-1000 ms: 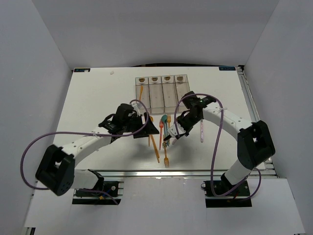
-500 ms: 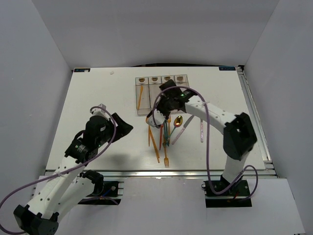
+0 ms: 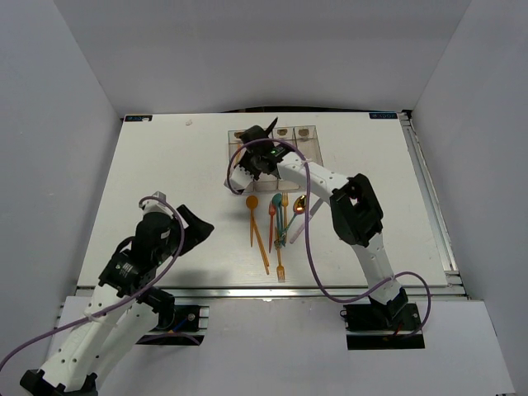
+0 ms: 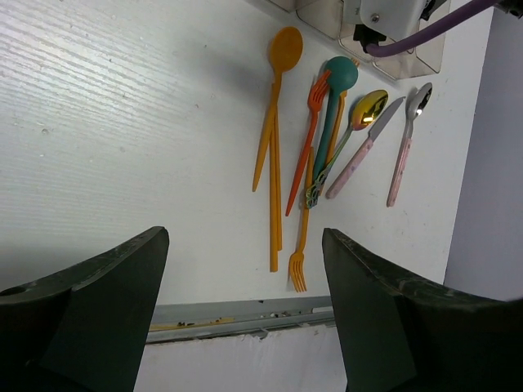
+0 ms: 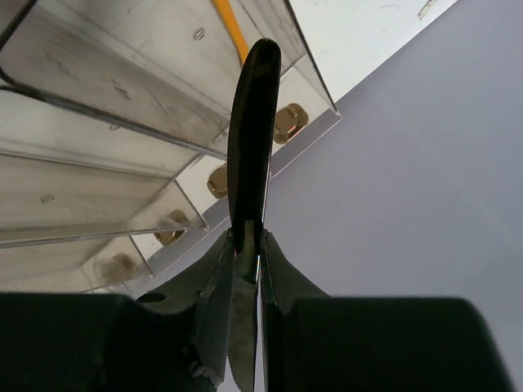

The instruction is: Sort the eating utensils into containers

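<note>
Swinging left, the right jaws now pinch a black knife (image 5: 252,122) above the bins (image 5: 98,90); the left jaws gape wide. Pinched by its blade, it might slip and miss.

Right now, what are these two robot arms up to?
They are sorting cutlery into clear bins. The right gripper is clamped on what looks like a black knife and holds it just over the bins, where an orange piece already lies in one. The left gripper is open and empty, hanging over the table near the loose cutlery waiting to be sorted.
</note>
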Available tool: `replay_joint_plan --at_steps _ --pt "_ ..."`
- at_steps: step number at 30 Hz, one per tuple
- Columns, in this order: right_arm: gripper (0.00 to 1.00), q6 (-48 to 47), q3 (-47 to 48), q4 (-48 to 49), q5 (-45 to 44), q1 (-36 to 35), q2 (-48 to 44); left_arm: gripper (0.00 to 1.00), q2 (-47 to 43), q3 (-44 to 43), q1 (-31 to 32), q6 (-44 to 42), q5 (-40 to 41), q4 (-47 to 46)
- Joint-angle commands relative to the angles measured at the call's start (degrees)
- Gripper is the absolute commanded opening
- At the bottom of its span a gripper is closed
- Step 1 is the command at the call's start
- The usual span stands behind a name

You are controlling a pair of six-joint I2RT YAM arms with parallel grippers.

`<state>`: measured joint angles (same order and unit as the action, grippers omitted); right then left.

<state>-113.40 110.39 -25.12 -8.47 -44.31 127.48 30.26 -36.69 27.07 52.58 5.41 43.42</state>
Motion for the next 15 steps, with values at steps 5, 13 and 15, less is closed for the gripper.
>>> replay_joint_plan --at_steps 5,13,15 --pt "0.00 -18.1 -3.8 3.2 -0.9 0.1 -2.9 0.87 -2.3 0.6 -0.2 0.8 2.0 2.0" --pt "0.00 -24.3 -9.0 5.6 2.6 0.1 -4.3 0.87 -3.5 0.4 -0.2 1.2 1.8 2.6" --pt "0.00 -25.4 -9.3 6.4 3.5 0.1 -4.2 0.87 -4.1 0.5 -0.2 1.6 1.6 2.6"
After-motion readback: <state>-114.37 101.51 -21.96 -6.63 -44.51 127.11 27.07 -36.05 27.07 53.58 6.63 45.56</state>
